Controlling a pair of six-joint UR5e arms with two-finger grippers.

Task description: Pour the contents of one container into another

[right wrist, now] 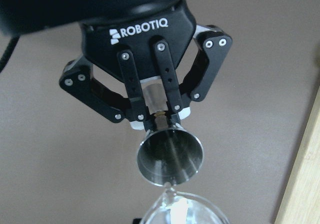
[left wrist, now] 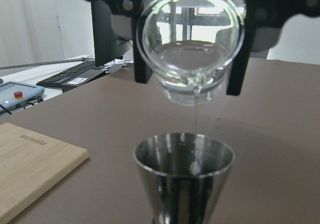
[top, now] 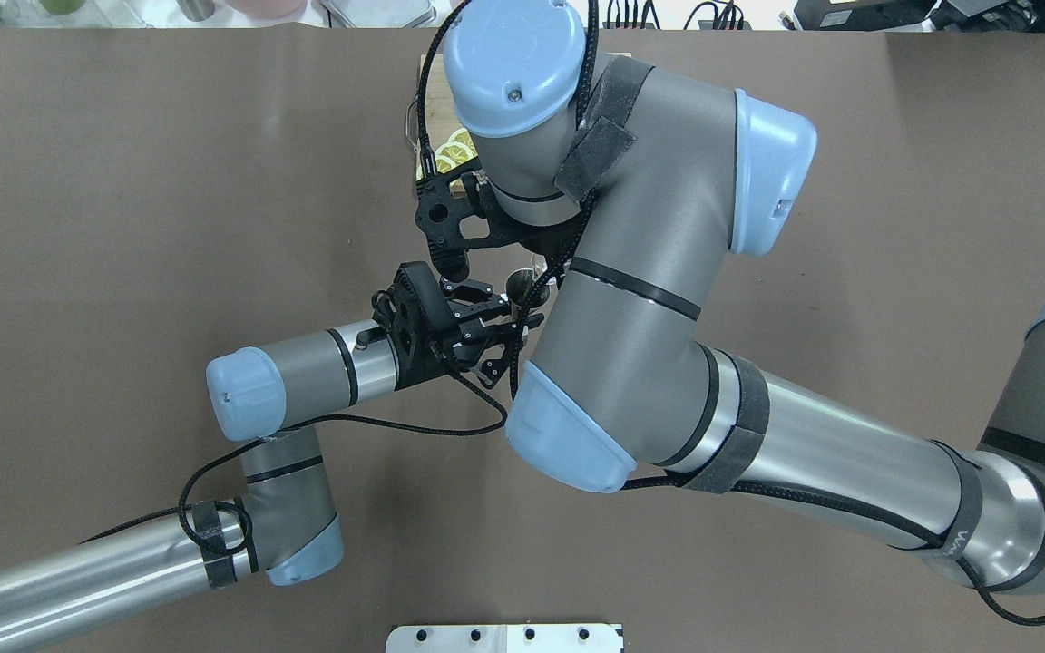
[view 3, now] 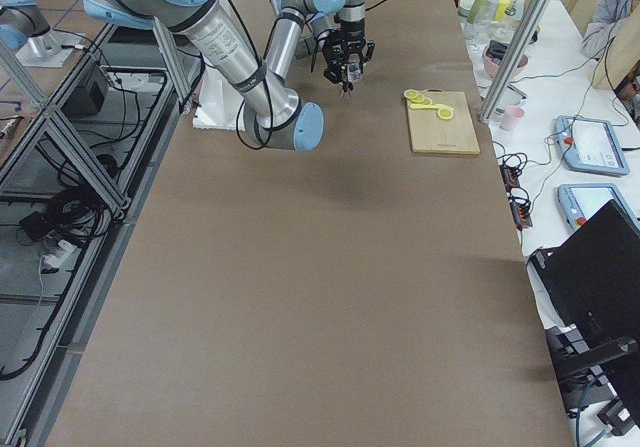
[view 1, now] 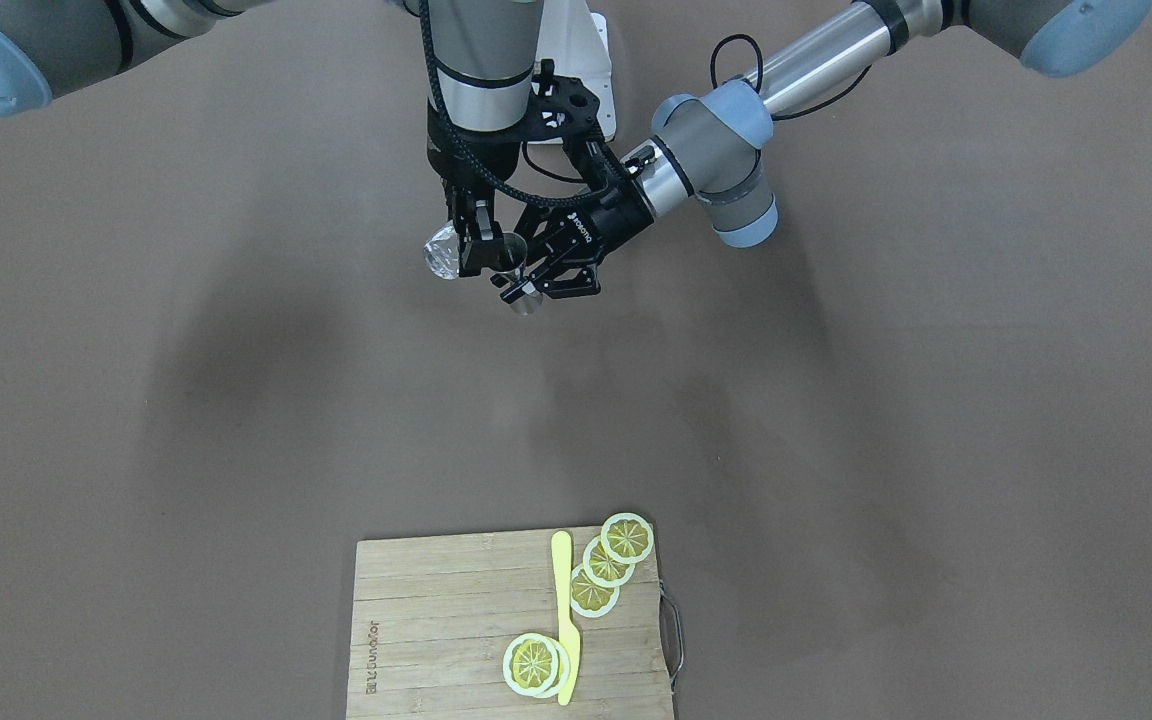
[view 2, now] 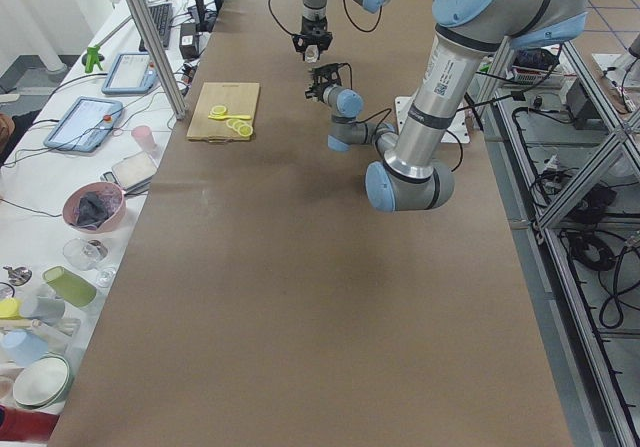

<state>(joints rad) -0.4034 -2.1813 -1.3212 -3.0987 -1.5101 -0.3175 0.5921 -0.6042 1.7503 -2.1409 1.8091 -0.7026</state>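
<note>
The clear glass tumbler (view 1: 441, 252) hangs tipped on its side above the table, with my right gripper (view 1: 471, 255) shut on it. In the left wrist view the tumbler (left wrist: 190, 48) has its mouth facing the camera, and a thin stream drops from its lip into the steel jigger (left wrist: 184, 169) just below. My left gripper (view 1: 526, 290) is shut on the jigger (view 1: 528, 300) at its narrow waist and holds it upright. The right wrist view shows those fingers (right wrist: 167, 91) clamped behind the jigger's cup (right wrist: 170, 156), with the tumbler's rim (right wrist: 182, 211) at the bottom edge.
A wooden cutting board (view 1: 436, 630) lies at the table's operator side, carrying several lemon slices (view 1: 626, 538) and a yellow knife (view 1: 564, 610). A corner of the board (left wrist: 25, 159) shows beside the jigger. A white mounting plate (view 1: 596, 70) sits near the robot's base.
</note>
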